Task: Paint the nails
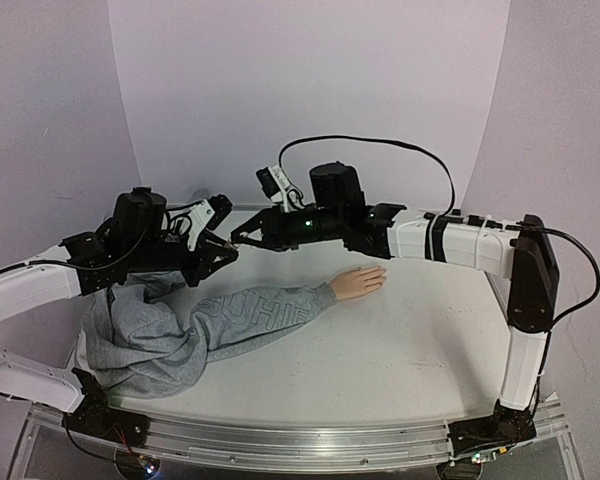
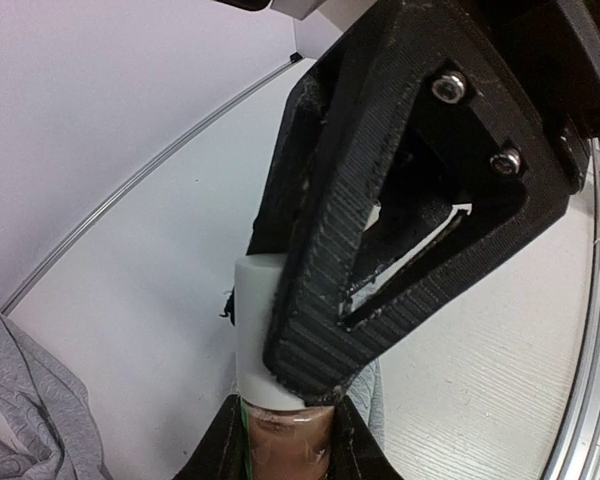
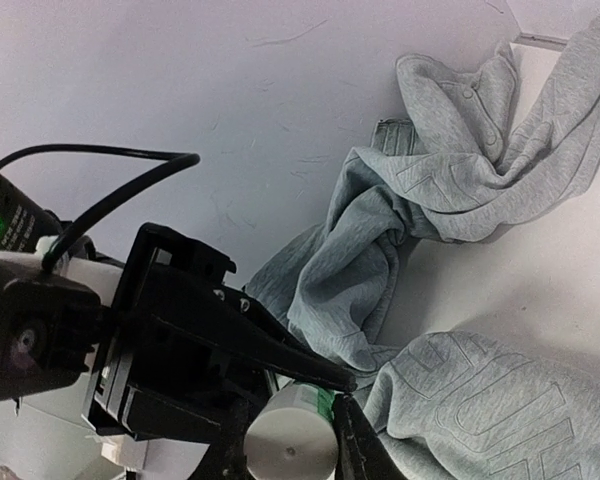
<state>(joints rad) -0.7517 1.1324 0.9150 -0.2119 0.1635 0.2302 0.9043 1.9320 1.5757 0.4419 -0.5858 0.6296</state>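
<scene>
Top external view: nearest the arm bases, a crumpled grey sweatshirt (image 1: 145, 340) lies heaped on the white table (image 1: 410, 340). One sleeve stretches rightward and ends in a peach, skin-coloured mannequin hand (image 1: 358, 283) resting on the surface. Its nails (image 1: 381, 275) are too small to make out, and they sit well apart from both grippers.

Farther back, over the sweatshirt's upper edge, the left gripper (image 1: 220, 255) and right gripper (image 1: 246, 238) meet tip to tip. The left wrist view shows the left jaws closed on a small clear bottle with brownish contents (image 2: 285, 445). The right jaws are clamped tight round its white cylindrical cap (image 2: 255, 320).

The step in hand looks like opening the bottle; no painting has begun. Next, the right wrist probably has to twist the cap loose while the left holds the bottle steady. It would then lift the cap straight off without tipping the bottle.
</scene>
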